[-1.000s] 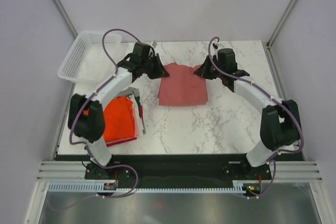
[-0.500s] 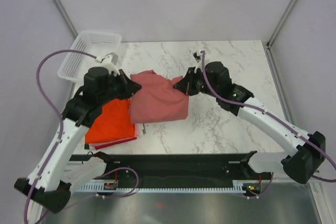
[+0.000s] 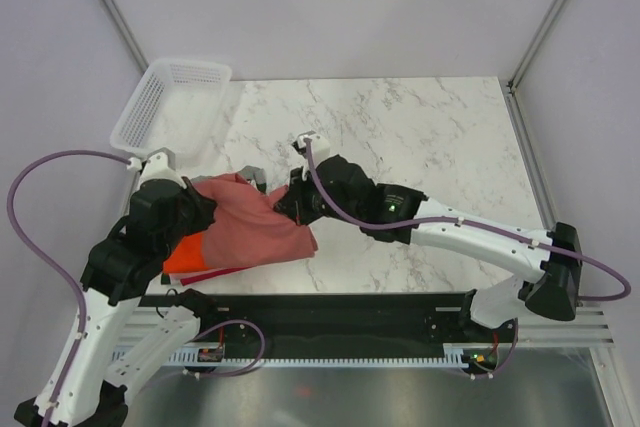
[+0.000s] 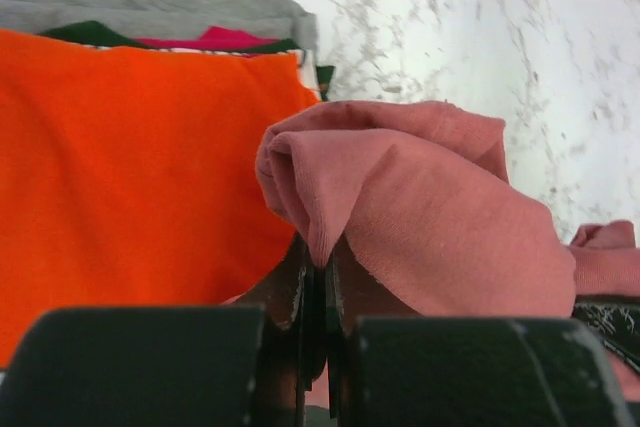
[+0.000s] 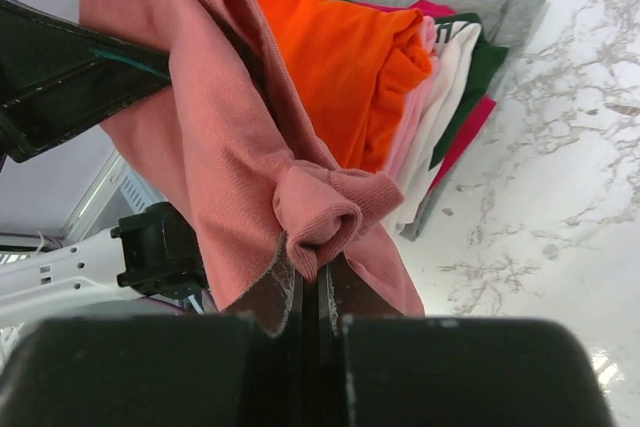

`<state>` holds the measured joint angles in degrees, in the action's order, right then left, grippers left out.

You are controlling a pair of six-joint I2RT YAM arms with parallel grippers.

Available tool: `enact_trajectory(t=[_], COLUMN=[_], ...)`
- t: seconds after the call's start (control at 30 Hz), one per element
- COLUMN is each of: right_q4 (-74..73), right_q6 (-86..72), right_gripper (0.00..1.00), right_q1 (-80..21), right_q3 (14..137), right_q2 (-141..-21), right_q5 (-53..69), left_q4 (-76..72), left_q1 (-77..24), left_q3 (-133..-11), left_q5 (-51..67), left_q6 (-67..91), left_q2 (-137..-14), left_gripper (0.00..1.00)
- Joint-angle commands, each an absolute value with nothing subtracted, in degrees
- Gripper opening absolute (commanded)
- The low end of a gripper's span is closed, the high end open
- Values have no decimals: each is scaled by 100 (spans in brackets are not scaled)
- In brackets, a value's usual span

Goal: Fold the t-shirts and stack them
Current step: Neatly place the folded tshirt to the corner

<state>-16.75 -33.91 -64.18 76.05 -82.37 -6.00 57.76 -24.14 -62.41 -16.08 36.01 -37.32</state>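
As left gripper point(image 4: 318, 282) and right gripper point(image 5: 312, 287) clamp the pink shirt point(image 3: 255, 232) partly over the stack point(image 3: 188, 255), white basket point(image 3: 148, 105) well beyond.

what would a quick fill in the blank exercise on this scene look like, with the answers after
1. The left gripper and the right gripper are both ____ on the dusty pink t-shirt.
2. The top shirt of the folded stack is bright ____.
3. The white mesh basket stands at the far ____ corner of the marble table.

Missing words: shut; orange; left.
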Motion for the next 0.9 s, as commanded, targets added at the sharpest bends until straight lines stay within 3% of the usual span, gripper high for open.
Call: enact_trajectory(t=[0.0, 0.27, 0.87], right_q4=[-1635, -1600, -1380], right_q6=[-3498, -3542, -3753], right_gripper=[0, 0, 0], right_q1=[-6670, -6978, -7075], right_q3=[8094, 8744, 9703], right_q2=[-8507, -9166, -10344], right_q5=[-993, -976, -501], left_q4=[6151, 7214, 7181], left_q1=[-2373, -2373, -2391], left_q3=[-6354, -6556, -6179], left_q5=[-3090, -4331, -5994], left_q6=[3858, 4587, 4580], left_q2=[-3481, -3052, -2970], left_gripper=[2, 2, 2])
